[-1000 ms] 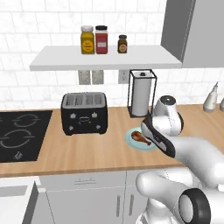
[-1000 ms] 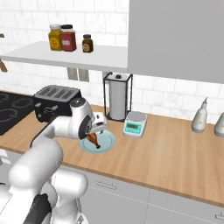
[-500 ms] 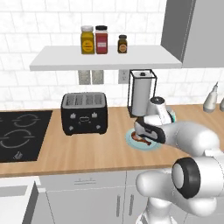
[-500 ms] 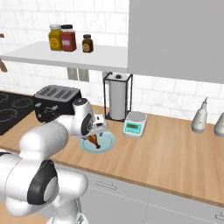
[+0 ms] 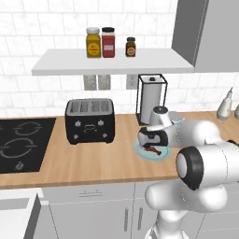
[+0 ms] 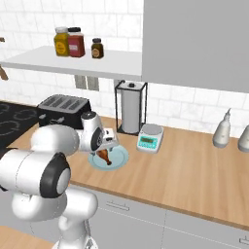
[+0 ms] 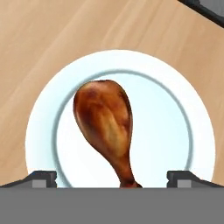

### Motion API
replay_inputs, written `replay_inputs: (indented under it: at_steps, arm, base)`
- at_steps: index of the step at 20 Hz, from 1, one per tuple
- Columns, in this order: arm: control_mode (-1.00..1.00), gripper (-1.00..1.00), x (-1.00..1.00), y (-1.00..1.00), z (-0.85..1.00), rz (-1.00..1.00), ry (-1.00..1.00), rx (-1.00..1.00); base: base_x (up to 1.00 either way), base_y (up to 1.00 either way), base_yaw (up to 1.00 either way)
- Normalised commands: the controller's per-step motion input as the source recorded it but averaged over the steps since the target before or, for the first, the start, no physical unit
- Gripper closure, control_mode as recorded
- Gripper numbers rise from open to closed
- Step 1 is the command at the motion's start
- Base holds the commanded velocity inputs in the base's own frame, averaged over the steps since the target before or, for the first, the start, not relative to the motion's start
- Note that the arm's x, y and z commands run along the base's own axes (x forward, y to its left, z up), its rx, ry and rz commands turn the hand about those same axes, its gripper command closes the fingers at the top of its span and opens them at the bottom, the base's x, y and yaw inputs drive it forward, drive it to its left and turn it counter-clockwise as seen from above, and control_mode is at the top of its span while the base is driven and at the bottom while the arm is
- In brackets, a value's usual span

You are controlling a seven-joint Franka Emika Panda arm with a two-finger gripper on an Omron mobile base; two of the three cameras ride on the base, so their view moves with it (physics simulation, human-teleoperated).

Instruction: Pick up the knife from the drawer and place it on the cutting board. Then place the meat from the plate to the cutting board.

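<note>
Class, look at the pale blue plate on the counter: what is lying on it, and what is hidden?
On the plate lies the meat, a brown drumstick, alone. The open gripper hovers above it. The drumstick covers the plate surface beneath it.

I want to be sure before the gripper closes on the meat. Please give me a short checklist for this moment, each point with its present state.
1. Gripper open: ok, the fingertips stand wide apart in the hand view.
2. Meat between the fingertips: ok, the thin bone end lies about midway between them, the thick end farther away.
3. Meat resting on the plate: ok, it lies inside the rim.
4. Hand above the plate: ok, both base views show it just over the plate.
5. Nothing else on the plate to catch: ok.
6. Fingertips low enough to grasp: cannot tell, height above the meat is unclear.
</note>
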Motion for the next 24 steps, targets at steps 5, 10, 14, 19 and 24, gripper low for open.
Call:
replay_inputs:
  at_steps: [5, 10, 14, 19, 24]
  arm:
    - [-1.0, -1.0, 0.34, 0.04, -0.35, 0.0, 0.06, 0.0]
    - [-1.0, -1.0, 0.32, 0.0, -0.35, 0.0, 0.03, 0.0]
    - [-1.0, -1.0, 0.27, 0.0, -0.37, 0.02, 0.01, 0.0]
    - [-1.0, 1.0, 0.03, 0.0, -0.35, 0.03, 0.01, 0.0]
    - [-1.0, 1.0, -0.28, -0.01, 0.11, 0.0, -0.06, 0.0]
  base:
    - [0.0, 0.0, 0.0]
    - [0.0, 0.0, 0.0]
    - [0.0, 0.0, 0.0]
    - [0.0, 0.0, 0.0]
    - [0.0, 0.0, 0.0]
